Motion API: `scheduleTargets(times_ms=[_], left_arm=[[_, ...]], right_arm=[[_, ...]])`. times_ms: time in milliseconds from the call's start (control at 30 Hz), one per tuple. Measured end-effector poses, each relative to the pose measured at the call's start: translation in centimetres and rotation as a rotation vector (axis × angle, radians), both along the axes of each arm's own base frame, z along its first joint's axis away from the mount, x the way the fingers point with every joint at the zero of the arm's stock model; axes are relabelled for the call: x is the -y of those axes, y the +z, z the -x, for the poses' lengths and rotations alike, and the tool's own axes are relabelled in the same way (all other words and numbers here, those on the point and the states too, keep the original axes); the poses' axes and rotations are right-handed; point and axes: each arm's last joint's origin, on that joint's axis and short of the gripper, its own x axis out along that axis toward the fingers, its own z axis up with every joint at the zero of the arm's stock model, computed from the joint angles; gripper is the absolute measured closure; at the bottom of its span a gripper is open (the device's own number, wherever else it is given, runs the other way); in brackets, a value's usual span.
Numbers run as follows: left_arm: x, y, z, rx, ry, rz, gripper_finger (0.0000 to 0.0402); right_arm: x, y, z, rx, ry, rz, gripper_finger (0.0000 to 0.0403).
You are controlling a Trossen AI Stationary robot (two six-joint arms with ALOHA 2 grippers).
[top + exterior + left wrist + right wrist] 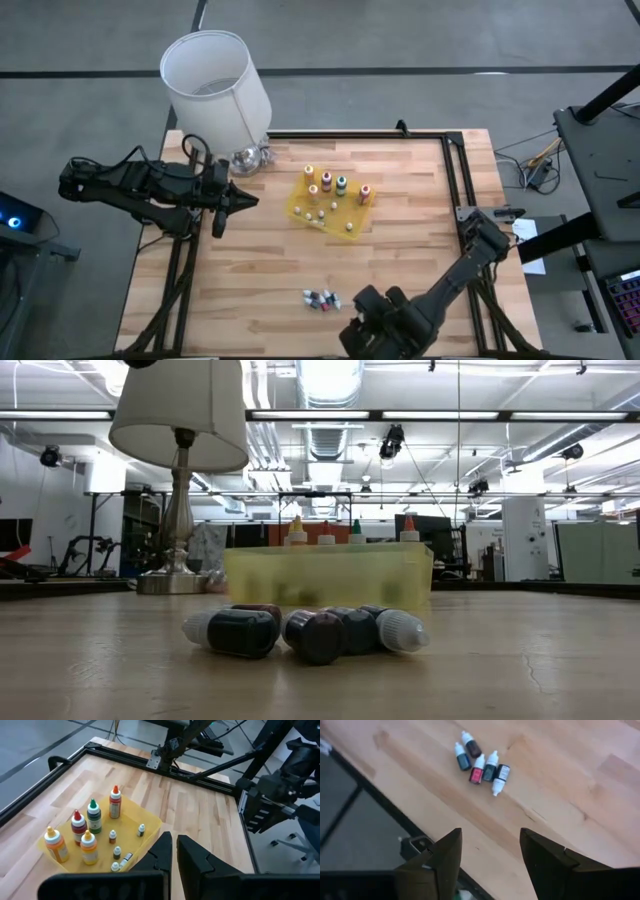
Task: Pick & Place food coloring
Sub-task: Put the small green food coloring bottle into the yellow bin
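The wooden tabletop (400, 250) carries one white-shaded lamp (215, 85) at its far left corner. Near the middle, toward the far edge, sits one yellow tray (300, 208). Five squeeze bottles (92, 815) stand upright in the tray, tips pointing up: two orange-yellow, one red-capped, one green-capped and one red-orange. Among them in the tray are about five tiny vials (116, 852), most upright; one near the tray's rim lies on its side.

Close to the near edge, roughly midway along it, a cluster of five small vials (481, 760) lies flat on the bare wood, touching one another. In the right wrist view their long axes lean two different ways, four white tips pointing roughly one way and the fifth the opposite way.

The right pincer (490, 857) hovers over the near edge just right of this cluster, its fingers partly open and holding nothing; the vials lie ahead of it, apart from the fingers.

The left pincer (245, 200) hangs over the left side of the tabletop, fingers pressed together and empty, aimed toward the tray, which lies just beyond its tips.
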Motion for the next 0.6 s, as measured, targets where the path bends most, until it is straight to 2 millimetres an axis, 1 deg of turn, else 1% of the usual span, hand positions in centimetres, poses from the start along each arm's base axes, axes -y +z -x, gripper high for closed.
scheduleTargets(times_ms=[167, 233, 300, 433, 533, 600], left_arm=[[0.0, 0.0, 0.0, -0.001, -0.010, -0.026, 0.0400], [0.0, 0.0, 0.0, -0.001, -0.013, -0.034, 0.0400], [0.0, 0.0, 0.0, -0.001, -0.013, -0.035, 0.0400], [0.0, 0.0, 0.0, -0.002, -0.020, -0.053, 0.0400], [0.0, 0.0, 0.0, -0.002, -0.021, -0.055, 0.0400], [0.0, 0.0, 0.0, -0.003, -0.022, -0.059, 0.0400]], right_arm=[[-0.2, 0.0, 0.9, -0.002, -0.120, -0.009, 0.0202], [0.1, 0.5, 1.5, -0.020, -0.139, 0.002, 0.0202], [0.8, 1.8, 2.2, -0.016, -0.147, -0.005, 0.0202], [3.2, 5.2, 4.4, -0.007, -0.174, 0.040, 0.0202], [4.8, 6.6, 6.1, -0.013, -0.174, 0.061, 0.0202], [5.7, 7.1, 7.1, -0.007, -0.165, 0.058, 0.0202]])
